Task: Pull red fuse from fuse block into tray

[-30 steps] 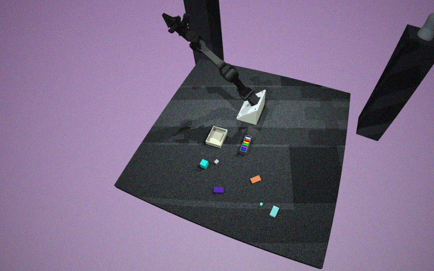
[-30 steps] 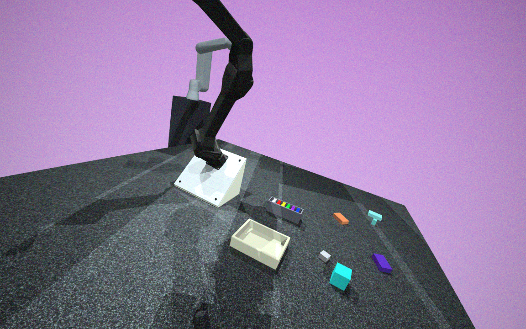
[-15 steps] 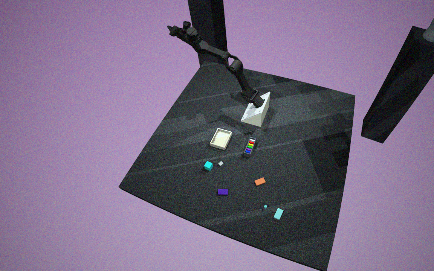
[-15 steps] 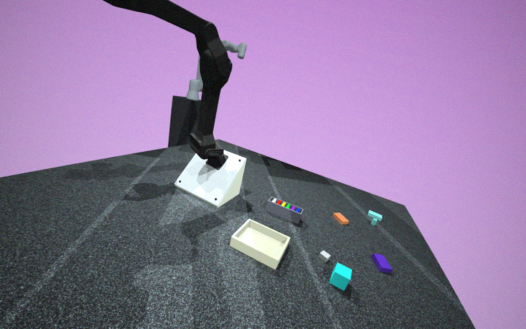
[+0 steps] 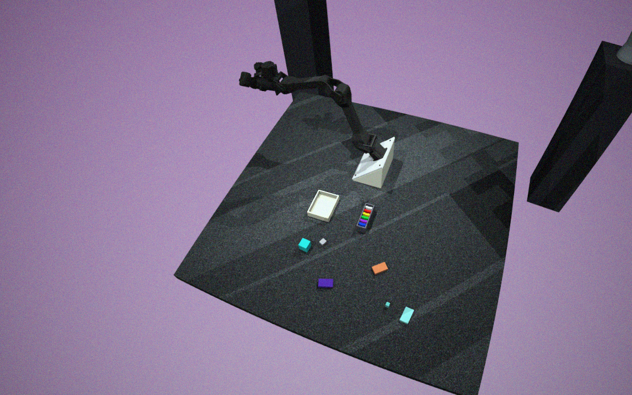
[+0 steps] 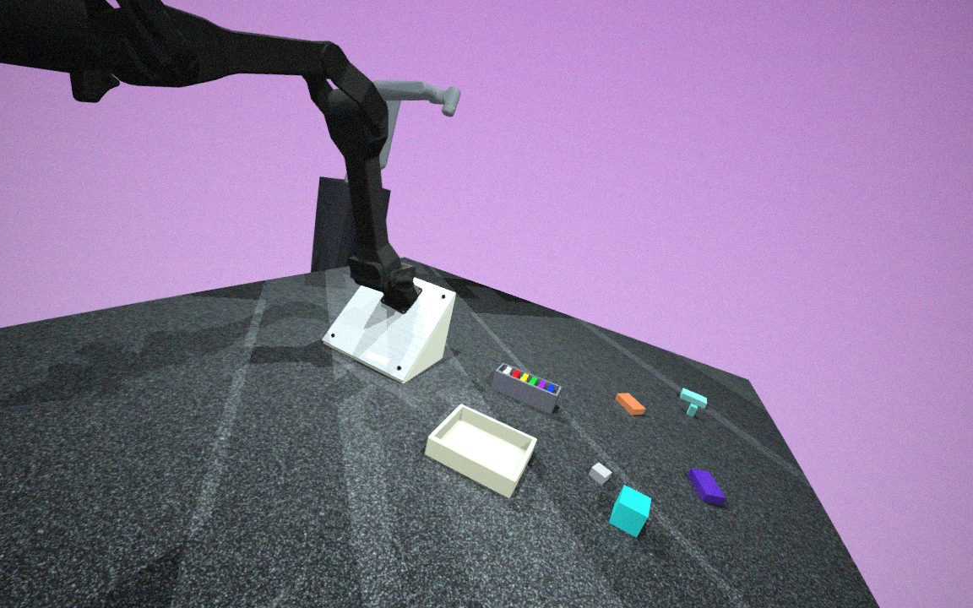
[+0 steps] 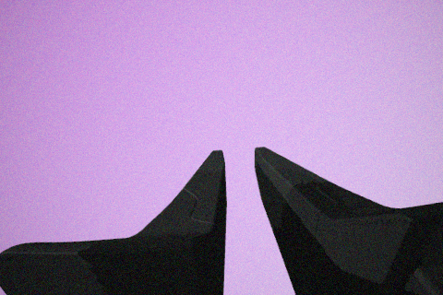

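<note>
I read the fuse block as a narrow grey housing on the dark table, holding a row of coloured fuses. The red fuse sits seated in the block, second from the end nearest the arm's white base, beside a white fuse. The tray, a cream open box, stands just beside the block, apart from it, and I see nothing inside it.

My top view shows the arm folded back from its base, with the gripper out past the table edge, high and well apart from both containers. The exterior view shows the tray's inner walls and the block's side face, but the gripper end runs out of the picture there. The wrist view shows only the two dark fingers against plain purple background: they stand nearly pressed together, a thin gap between the tips, with nothing pinched.

Loose blocks lie farther out: a cyan cube, a small grey cube, an orange block and a purple block.
</note>
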`<action>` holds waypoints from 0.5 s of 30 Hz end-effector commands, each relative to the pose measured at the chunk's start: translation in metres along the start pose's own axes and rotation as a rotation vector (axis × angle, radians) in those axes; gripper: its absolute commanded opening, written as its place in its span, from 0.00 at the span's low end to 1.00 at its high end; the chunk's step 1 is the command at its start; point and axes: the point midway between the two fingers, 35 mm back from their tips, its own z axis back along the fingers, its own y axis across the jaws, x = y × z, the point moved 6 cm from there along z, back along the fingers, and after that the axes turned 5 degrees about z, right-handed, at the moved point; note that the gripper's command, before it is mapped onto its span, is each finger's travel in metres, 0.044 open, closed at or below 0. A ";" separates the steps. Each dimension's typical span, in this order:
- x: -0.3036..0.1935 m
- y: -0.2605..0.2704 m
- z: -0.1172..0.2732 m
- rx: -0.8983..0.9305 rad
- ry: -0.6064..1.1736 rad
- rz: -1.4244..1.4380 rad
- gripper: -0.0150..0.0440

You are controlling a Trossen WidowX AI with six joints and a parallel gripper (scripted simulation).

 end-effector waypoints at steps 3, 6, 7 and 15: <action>-0.053 0.001 -0.002 -0.015 0.166 0.020 0.36; -0.070 0.002 -0.002 -0.015 0.216 0.021 0.36; -0.075 0.006 -0.001 -0.004 0.230 0.001 0.36; -0.145 0.015 0.007 0.008 0.434 0.042 0.36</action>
